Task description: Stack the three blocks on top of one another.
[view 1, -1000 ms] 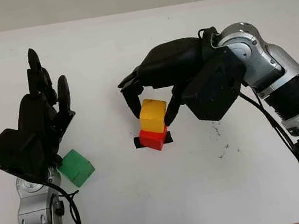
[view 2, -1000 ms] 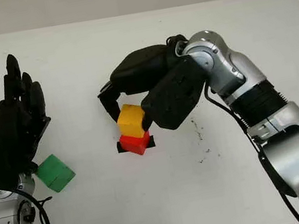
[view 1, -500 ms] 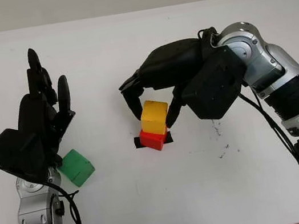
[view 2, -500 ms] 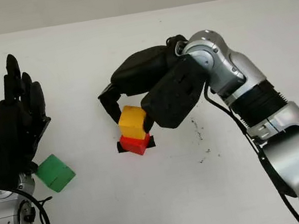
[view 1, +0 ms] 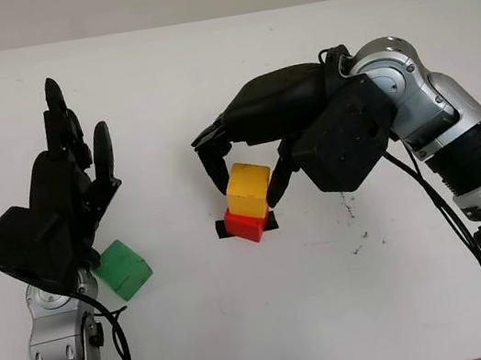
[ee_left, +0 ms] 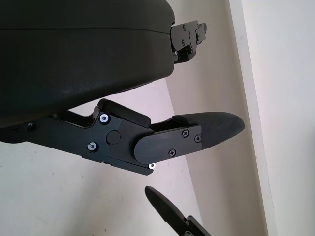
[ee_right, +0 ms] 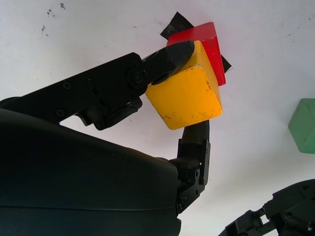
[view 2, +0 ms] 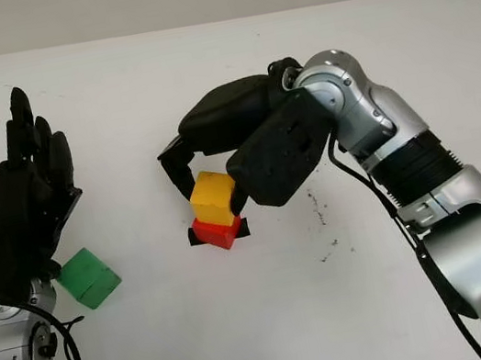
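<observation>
The right hand (view 1: 241,156) pinches the yellow block (view 1: 248,188) atop the red block (view 1: 246,226) at table centre; squaring their edges before release seems wise. Left hand (view 1: 54,208), open, hovers above the green block (view 1: 123,269).

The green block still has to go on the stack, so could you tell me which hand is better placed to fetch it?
Probably the left hand: it is open and raised right beside the green block. The right hand is shut on the yellow block atop the red block.
</observation>
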Controlling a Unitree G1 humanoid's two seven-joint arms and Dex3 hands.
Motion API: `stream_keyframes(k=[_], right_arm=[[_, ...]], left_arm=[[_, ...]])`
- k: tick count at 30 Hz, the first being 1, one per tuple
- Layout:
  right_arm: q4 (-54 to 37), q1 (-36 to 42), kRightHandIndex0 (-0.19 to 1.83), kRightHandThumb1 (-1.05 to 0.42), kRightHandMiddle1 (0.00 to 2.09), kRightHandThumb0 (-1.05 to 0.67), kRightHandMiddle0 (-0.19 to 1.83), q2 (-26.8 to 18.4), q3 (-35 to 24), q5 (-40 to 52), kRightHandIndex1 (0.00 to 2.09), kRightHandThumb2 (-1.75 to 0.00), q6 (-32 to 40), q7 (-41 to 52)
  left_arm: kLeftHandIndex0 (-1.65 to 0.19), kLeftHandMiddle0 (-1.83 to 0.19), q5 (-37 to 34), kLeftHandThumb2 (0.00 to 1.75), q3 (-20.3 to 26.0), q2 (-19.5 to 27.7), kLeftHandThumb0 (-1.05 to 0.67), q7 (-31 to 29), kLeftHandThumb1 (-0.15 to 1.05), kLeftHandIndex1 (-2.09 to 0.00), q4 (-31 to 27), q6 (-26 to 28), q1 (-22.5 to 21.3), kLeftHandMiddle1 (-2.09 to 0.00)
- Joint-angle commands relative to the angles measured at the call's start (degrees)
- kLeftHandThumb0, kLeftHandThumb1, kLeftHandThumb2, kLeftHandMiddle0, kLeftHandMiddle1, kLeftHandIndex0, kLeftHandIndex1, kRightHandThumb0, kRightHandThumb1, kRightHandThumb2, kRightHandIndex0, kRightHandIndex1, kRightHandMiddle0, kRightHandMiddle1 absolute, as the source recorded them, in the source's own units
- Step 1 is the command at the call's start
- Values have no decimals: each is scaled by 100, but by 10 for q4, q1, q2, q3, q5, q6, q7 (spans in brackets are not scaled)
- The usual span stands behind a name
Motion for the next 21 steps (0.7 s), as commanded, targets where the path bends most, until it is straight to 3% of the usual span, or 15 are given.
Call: stream_keyframes(k=[1, 3, 6, 9, 21], right_arm=[[5, 9, 21, -97, 143, -42, 31, -1, -3, 2, 5, -5, -13, -6], [12, 5, 15, -93, 112, -46, 16, -3, 0, 3, 3, -5, -25, -1], [21, -1, 1, -90, 64, -52, 11, -4, 1, 11, 3, -5, -35, 15], [19, -4, -11, -88, 30, -60, 7, -7, 1, 14, 3, -5, -45, 30], [-7, -11, -19, -88, 1, -81, -19, -35, -8, 27, 0, -5, -55, 77]], left_arm=[[19, 19, -1, 61, -1, -1, -76, 0, 105, 0, -7, -6, 7, 0], [19, 19, 2, 61, -2, 1, -76, 0, 105, 0, -8, -4, 7, 0], [19, 19, 2, 60, -1, 1, -76, 0, 105, 0, -8, -2, 7, 0], [19, 19, 3, 60, -2, -1, -77, 3, 105, 0, -8, 0, 6, 0], [19, 19, 4, 60, 0, -1, -78, 4, 105, 0, -4, -1, 3, -1]])
